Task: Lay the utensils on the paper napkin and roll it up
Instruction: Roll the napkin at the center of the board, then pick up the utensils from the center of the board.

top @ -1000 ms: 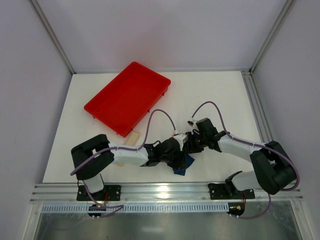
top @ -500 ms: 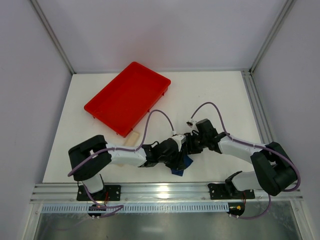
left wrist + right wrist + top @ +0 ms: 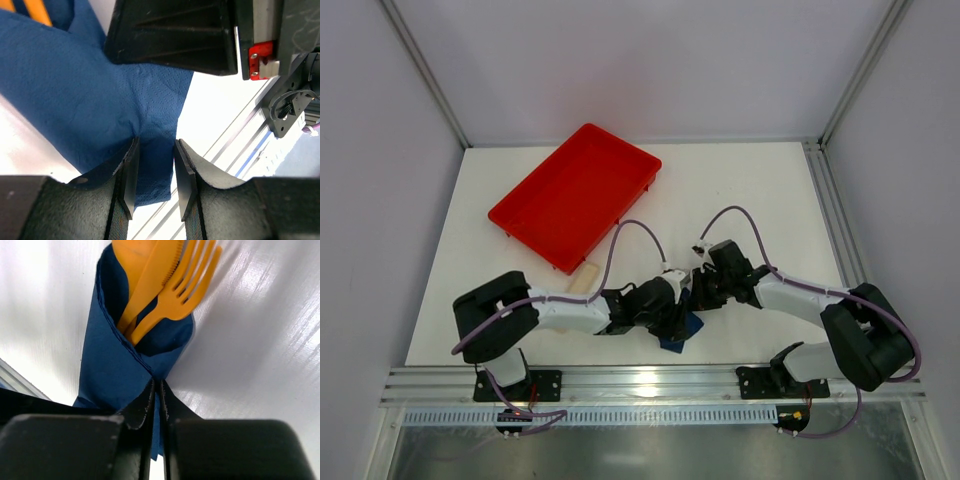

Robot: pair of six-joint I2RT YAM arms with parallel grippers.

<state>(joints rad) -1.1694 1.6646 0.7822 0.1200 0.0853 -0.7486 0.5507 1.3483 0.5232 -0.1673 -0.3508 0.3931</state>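
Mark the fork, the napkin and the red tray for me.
fork [image 3: 176, 302]: right wrist view, head below the tines.
paper napkin [image 3: 75, 100]: left wrist view, broad blue fold.
red tray [image 3: 575, 195]: top external view, bare floor.

Black-and-white arms [image 3: 570, 312] with looping purple cables [image 3: 638, 222]

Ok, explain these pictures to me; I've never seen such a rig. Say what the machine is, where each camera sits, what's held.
Two robot arms are bolted at the table's near edge. One picture looks down from above; the other two come from cameras on each wrist. On the table lie a red tray, a pale strip beside it, and a blue paper napkin wrapped around orange utensils, including a fork. The left end effector and the right end effector each pinch that napkin.
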